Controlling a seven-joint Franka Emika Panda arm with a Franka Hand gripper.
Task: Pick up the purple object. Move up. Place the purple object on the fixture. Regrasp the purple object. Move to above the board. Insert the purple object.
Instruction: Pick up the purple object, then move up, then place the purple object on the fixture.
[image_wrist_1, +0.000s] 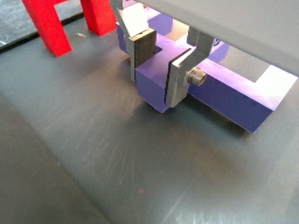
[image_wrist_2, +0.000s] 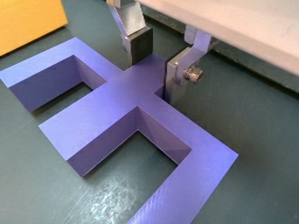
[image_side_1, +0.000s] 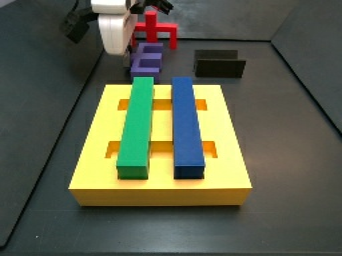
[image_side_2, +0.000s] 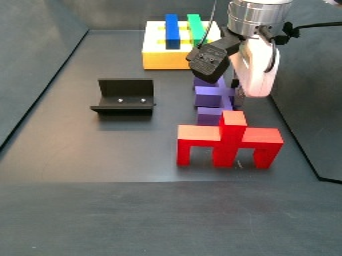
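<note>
Both wrist views show the gripper (image_wrist_2: 160, 59) low over the purple object (image_wrist_2: 117, 109), which lies flat on the floor beside the red piece (image_wrist_1: 68, 22). The fingers (image_wrist_1: 184, 77) stand apart, straddling its central stem (pads closed on it). The stem runs between the plates.

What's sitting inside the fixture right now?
Nothing shows in the fixture: its base between the side walls looks bare in both side views. The purple object lies flat on the floor, its stem between the fingers of the gripper. The red piece stands nearby.
</note>
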